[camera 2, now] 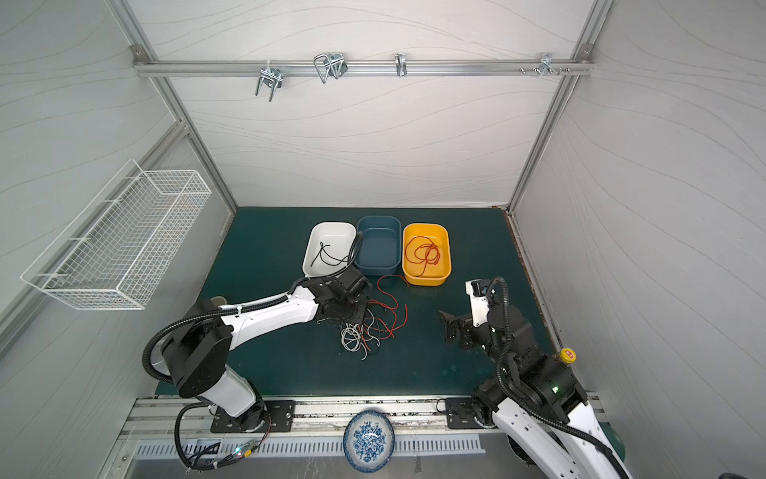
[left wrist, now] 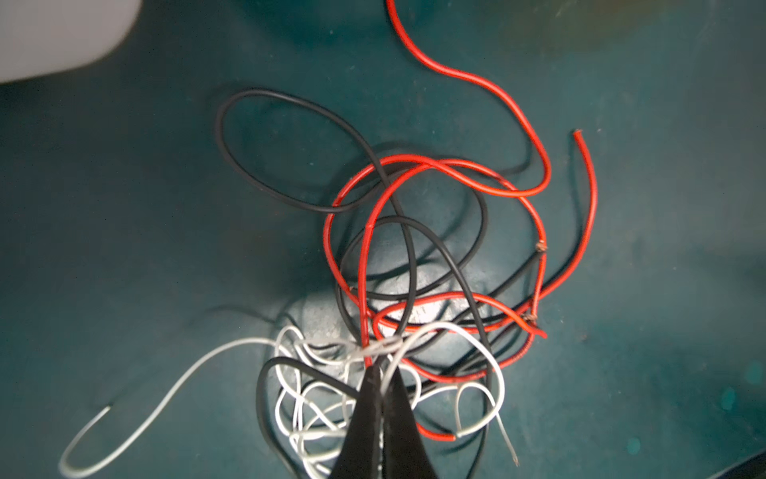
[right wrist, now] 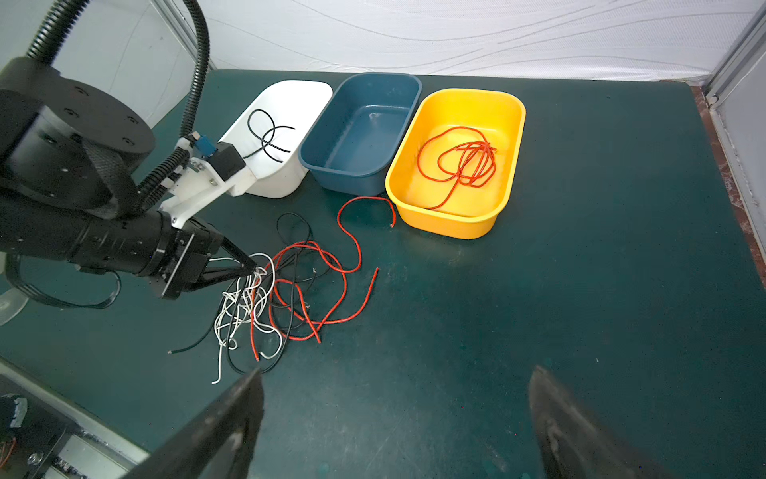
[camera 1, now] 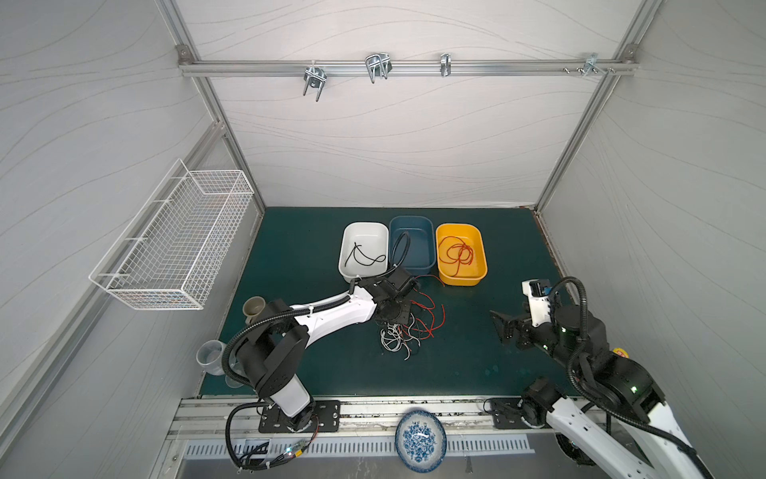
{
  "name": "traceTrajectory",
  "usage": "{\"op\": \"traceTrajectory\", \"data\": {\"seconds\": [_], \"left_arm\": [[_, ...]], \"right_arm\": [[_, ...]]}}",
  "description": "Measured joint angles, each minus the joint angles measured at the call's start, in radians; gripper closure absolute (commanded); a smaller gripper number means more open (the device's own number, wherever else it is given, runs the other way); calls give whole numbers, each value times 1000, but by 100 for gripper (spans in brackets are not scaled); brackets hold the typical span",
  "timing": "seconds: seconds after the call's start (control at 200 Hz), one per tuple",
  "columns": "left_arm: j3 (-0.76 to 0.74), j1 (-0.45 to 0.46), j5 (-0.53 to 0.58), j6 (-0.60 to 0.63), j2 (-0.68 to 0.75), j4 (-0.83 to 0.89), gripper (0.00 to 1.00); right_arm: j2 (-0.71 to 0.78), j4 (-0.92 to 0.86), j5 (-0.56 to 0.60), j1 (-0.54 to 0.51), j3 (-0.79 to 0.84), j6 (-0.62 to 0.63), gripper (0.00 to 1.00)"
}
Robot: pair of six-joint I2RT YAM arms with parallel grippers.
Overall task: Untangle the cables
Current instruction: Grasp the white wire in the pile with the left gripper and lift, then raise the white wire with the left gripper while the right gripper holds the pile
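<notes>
A tangle of red, white and black cables (camera 1: 408, 327) (camera 2: 369, 327) lies on the green mat in front of the trays. My left gripper (left wrist: 382, 367) (right wrist: 250, 267) points down into its white part and is shut on a white cable (left wrist: 389, 375); a red strand runs right up to the tips as well. One black cable (camera 1: 370, 262) lies in the white tray (camera 1: 345, 253), and a red cable (camera 1: 456, 253) lies coiled in the yellow tray (camera 1: 460, 278). My right gripper (camera 1: 499, 325) (right wrist: 398, 373) hovers open to the right of the tangle, holding nothing.
A blue tray (camera 1: 418, 244) stands between the white and yellow ones. A wire basket (camera 1: 174, 244) hangs on the left wall. Cups (camera 1: 253, 309) stand at the mat's left edge. A blue-patterned plate (camera 1: 420, 439) sits on the front rail.
</notes>
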State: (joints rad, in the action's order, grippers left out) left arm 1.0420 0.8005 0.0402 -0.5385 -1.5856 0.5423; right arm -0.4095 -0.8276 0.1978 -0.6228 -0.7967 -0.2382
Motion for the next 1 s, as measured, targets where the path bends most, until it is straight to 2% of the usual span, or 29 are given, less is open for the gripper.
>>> {"op": "traceTrajectory", "data": {"seconds": [0.43, 0.705, 1.0], "left_arm": [[133, 0, 16, 1, 253, 133, 100], [262, 0, 11, 12, 312, 231, 100], [511, 0, 1, 40, 336, 301, 100]], "right_arm": [[0, 5, 0, 0, 2, 0, 1], [0, 8, -1, 0, 4, 0, 1], [0, 9, -2, 0, 5, 0, 1]]}}
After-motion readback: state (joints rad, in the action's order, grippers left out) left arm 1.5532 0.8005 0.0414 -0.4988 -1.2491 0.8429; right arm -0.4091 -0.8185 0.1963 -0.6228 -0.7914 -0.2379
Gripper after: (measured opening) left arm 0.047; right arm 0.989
